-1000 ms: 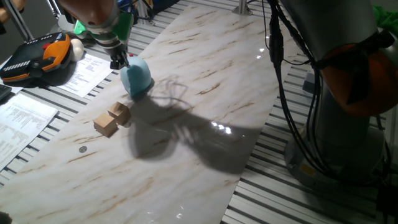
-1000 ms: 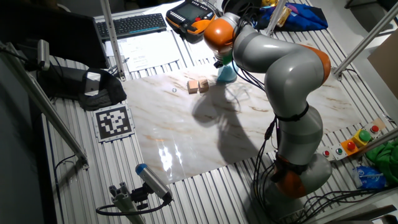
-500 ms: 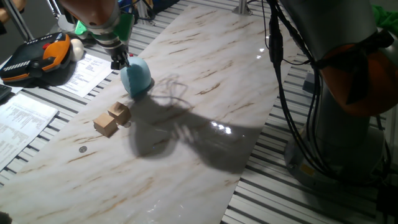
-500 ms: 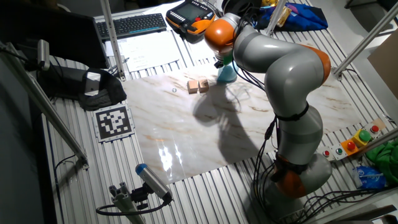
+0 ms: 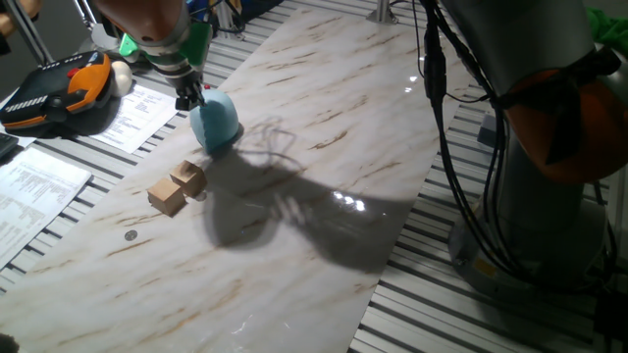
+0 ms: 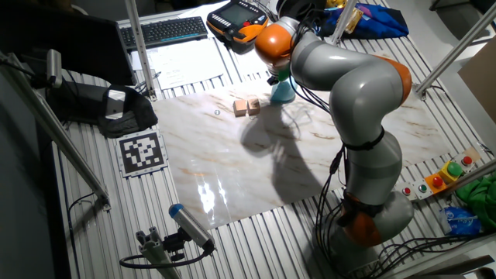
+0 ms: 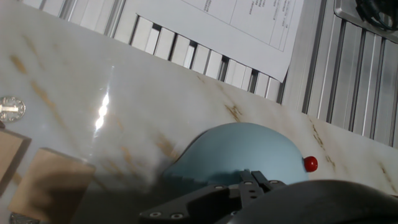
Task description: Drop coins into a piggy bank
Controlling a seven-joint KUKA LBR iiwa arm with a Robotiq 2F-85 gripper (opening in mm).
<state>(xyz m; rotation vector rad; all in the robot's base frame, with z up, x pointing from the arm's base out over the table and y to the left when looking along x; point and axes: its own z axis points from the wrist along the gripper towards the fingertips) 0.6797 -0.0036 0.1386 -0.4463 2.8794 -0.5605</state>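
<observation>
I see no change over the last second: my end effector, gripper shut, hovers at the piggy bank, suggesting a coin drop.

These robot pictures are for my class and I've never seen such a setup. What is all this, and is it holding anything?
It is one grey-and-orange robot arm at a marble-look table. Two pictures come from fixed cameras on different sides; the third comes from a camera on the hand. The gripper sits at the top of a pale blue piggy bank. Nearby lie two wooden cubes and a coin; the hand view shows a coin too. Papers and an orange-and-black handheld control unit lie off the table. Whether the fingers hold a coin cannot be seen.
</observation>
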